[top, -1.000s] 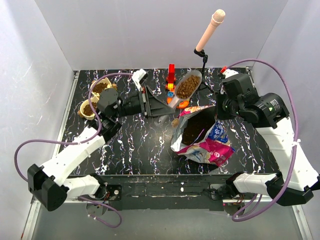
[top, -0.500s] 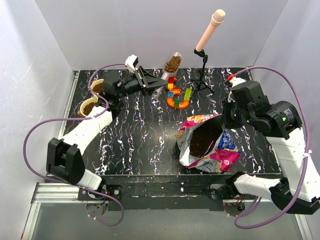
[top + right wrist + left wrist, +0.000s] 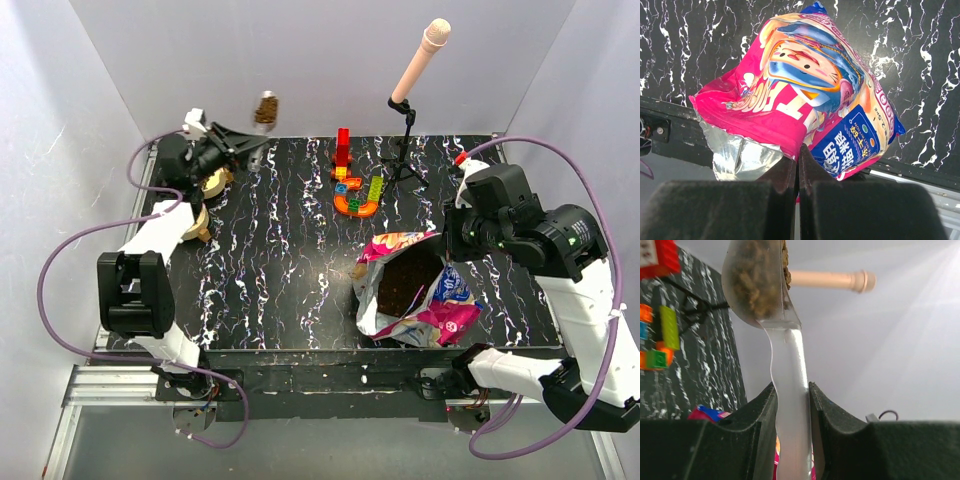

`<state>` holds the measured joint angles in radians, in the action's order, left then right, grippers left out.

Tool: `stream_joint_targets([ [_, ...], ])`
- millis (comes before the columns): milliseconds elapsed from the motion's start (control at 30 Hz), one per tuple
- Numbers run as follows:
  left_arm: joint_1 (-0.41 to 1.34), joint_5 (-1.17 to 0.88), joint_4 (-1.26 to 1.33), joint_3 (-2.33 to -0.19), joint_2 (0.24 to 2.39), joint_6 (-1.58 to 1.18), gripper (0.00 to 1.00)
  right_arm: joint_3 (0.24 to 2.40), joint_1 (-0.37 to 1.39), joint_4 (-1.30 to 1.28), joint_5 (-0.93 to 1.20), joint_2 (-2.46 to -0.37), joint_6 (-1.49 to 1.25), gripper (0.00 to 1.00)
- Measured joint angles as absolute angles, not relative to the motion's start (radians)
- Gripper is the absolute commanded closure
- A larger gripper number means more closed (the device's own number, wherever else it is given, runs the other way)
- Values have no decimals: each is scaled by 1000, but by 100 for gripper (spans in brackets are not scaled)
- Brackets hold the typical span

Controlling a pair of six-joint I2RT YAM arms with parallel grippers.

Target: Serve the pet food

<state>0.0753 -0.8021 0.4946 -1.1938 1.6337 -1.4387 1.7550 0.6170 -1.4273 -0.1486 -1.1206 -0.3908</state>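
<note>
Loose, light kibble would likely spill at any tilt; the pet food [image 3: 265, 111] sits in a clear scoop [image 3: 786, 365] raised at upper left, near the bowls [image 3: 199, 222], the left fingers [image 3: 756, 427] clamped on its stiff handle. The right fingers [image 3: 781, 176] pinch the limp, slippery-looking foil bag [image 3: 412, 292] by its edge, centre-right on the worktop [image 3: 280, 260]

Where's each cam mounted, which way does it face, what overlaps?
Top external: above and behind the bases, looking down on the table; both arms show.
Left wrist: on that wrist, looking along the left fingers, clamped on the scoop of kibble, toward the microphone and wall.
Right wrist: on that wrist, looking down past the shut right fingers onto the bag.
Shared: top and left wrist show scoop and microphone; top and right wrist, the bag.
</note>
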Motion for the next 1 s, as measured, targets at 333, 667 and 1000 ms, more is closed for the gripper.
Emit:
stream_joint_targets([
  [333, -166, -809, 542, -1109, 1634, -1422, 100, 1720, 617, -1396, -123, -1090, -390, 99],
  [667, -274, -797, 582, -1052, 1674, -1434, 100, 1684, 617, -1369, -124, -1050, -377, 99],
  [1000, -295, -767, 641, -947, 1681, -1467, 100, 1653, 617, -1359, -124, -1003, -361, 99],
])
